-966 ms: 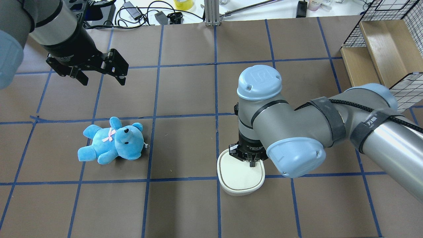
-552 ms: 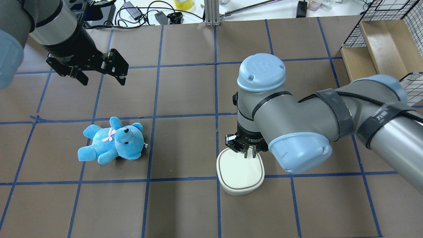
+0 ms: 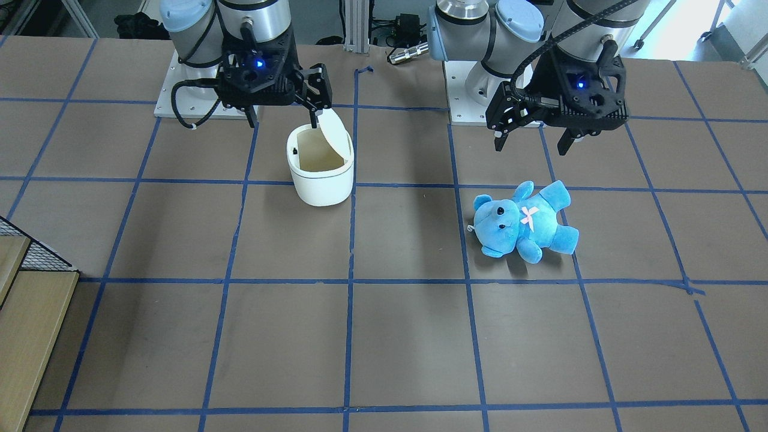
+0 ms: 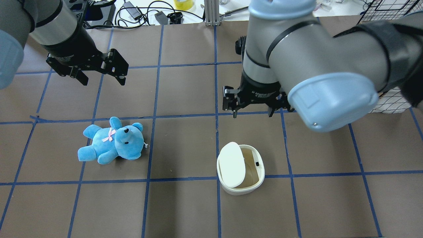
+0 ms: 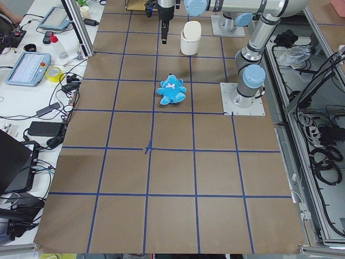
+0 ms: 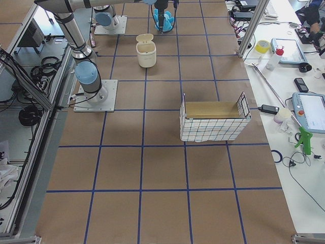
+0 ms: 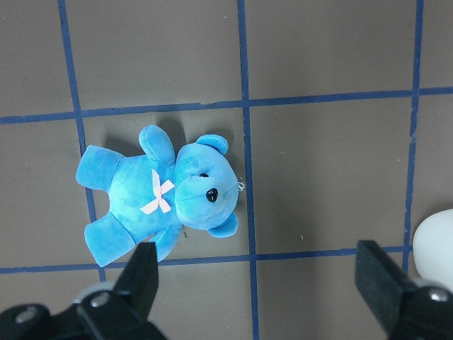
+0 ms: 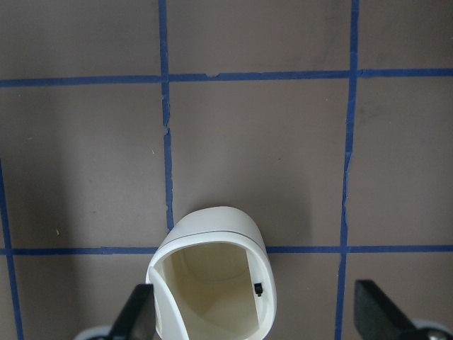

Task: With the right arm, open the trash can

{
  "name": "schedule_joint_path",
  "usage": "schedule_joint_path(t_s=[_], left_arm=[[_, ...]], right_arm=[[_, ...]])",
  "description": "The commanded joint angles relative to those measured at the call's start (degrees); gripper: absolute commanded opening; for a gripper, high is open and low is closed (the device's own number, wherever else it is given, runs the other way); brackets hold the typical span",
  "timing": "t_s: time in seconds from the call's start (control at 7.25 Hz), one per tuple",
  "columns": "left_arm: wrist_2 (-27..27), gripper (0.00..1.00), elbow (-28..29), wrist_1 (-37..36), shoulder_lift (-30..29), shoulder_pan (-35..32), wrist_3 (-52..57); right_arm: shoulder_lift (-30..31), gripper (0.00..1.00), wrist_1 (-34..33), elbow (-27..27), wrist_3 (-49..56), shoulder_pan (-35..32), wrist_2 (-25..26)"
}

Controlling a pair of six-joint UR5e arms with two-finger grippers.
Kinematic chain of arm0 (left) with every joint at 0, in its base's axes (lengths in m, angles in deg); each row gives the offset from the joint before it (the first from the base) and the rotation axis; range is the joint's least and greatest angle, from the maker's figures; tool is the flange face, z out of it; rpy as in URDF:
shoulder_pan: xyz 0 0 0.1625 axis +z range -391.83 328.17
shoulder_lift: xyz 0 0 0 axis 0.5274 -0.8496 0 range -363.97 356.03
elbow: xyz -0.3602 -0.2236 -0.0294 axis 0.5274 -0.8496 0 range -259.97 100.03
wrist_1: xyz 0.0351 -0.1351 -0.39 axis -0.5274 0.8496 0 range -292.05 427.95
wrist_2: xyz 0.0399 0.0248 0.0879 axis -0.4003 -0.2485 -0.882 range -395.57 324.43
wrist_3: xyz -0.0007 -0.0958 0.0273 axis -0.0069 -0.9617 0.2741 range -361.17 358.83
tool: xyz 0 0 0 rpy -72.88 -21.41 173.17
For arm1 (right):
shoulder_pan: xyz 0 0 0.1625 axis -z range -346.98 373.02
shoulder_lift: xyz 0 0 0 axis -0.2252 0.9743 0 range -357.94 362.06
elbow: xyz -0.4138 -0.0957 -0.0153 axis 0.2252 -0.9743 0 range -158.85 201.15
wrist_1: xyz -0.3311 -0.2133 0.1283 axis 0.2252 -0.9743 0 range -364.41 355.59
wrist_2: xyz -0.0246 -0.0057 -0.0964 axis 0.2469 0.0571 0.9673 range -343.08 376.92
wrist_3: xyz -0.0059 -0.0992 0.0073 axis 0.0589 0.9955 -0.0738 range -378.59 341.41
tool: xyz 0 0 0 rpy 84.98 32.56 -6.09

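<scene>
Now the lid-up trash can (image 4: 239,190) sits below the right gripper (image 4: 252,113), a little to its near side; that gripper hangs spread, empty, right arm (image 4: 314,49) pointing down.

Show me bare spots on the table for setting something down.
Bare paper lies between the blue plush teddy bear and the white plastic trash can, and along the robot-side row of squares. Crowded: beyond the can under the right gripper, and by the wire basket.

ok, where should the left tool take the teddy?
Probably the torso, left tool coming straight down and closing across the belly by the pink bow. The teddy lies flat on its back, face up, limbs splayed, so the torso sits exposed from above.
</scene>
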Motion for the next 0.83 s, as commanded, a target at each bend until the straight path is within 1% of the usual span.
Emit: schedule_joint_path(t_s=[0.0,0.28,0.69], left_arm=[[0.0,1.0,0.0,0.0,0.0,0.0,0.0],[0.0,1.0,0.0,0.0,0.0,0.0,0.0],[0.0,1.0,0.0,0.0,0.0,0.0,0.0]], right_arm=[[-0.1,1.0,0.8,-2.9,4.1,4.2,-0.1],[0.0,1.0,1.0,-4.9,8.7,8.5,-0.1],[0.1,1.0,1.4,-5.4,9.0,8.6,0.4]])
